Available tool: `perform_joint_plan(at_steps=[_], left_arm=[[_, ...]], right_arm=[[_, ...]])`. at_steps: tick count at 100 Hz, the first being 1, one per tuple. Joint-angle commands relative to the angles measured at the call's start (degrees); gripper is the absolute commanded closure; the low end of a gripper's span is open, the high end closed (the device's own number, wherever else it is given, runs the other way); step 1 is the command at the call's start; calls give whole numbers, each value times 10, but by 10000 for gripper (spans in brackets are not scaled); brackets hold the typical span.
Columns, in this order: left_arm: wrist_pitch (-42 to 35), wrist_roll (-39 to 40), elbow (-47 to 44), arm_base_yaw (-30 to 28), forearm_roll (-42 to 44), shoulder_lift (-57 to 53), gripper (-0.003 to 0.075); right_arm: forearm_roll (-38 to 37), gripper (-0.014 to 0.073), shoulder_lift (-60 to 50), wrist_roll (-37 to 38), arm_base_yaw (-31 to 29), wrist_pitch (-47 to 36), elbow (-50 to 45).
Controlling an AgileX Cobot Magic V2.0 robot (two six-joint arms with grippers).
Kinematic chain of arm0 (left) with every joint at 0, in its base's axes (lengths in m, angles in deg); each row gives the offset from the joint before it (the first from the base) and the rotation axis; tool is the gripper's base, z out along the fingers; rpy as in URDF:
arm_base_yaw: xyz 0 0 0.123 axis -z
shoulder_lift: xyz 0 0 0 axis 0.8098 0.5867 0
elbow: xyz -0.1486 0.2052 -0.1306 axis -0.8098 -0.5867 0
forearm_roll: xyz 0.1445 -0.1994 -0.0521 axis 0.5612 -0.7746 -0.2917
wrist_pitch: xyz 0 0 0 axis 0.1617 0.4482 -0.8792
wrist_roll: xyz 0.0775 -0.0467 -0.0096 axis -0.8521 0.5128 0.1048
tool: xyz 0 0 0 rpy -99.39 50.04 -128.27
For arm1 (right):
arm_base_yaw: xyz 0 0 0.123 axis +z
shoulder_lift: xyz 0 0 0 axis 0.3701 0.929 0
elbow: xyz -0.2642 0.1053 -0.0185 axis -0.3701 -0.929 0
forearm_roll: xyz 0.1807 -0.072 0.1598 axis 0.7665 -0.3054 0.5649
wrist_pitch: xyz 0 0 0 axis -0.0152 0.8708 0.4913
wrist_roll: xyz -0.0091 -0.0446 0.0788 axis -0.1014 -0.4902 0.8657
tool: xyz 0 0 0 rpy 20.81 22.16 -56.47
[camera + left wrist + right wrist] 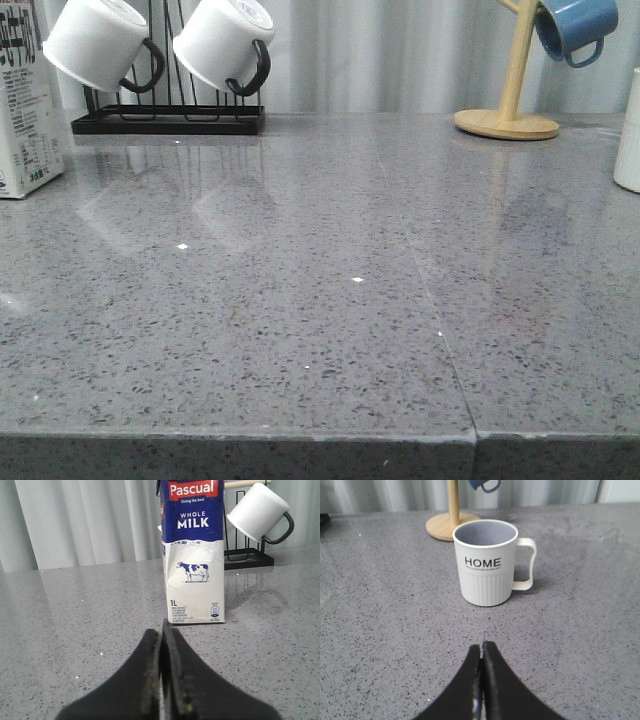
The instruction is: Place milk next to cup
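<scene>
Both sets of fingers are clenched empty, and milk (pixel 22 95) and cup (pixel 628 130) stand at opposite desk (pixel 330 300) edges.

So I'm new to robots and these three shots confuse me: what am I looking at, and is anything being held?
It is a two-armed table robot. One picture looks forward over the grey counter; the other two come from cameras on each wrist. The left gripper is shut on nothing and faces the milk, which stands upright near a rack of white mugs. The right gripper, also shut and empty, faces the cup marked HOME, upright in front of a wooden stand with a blue mug. Milk and cup sit at opposite sides.
</scene>
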Motion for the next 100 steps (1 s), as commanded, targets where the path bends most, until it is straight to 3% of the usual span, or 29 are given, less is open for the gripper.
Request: perform_joint_plan(at_steps=[1,17,39,49,100], left_arm=[[-47,1,-34,-2,0,-17,741],[-47,1,-34,-2,0,-17,741],[-47,1,-34,-2,0,-17,741],[-47,1,-34,-2,0,-17,741],[-47,1,-34,-2,0,-17,741]], right_arm=[[10,659,44,-4,-4,-52,25],[17,626,110,-4,-4,-104,24],[0,264,213,-4,-6,-219,24],[-3,170,265,-4,-6,-291,24],[-8,155,536,-20,-125,-611,24]])
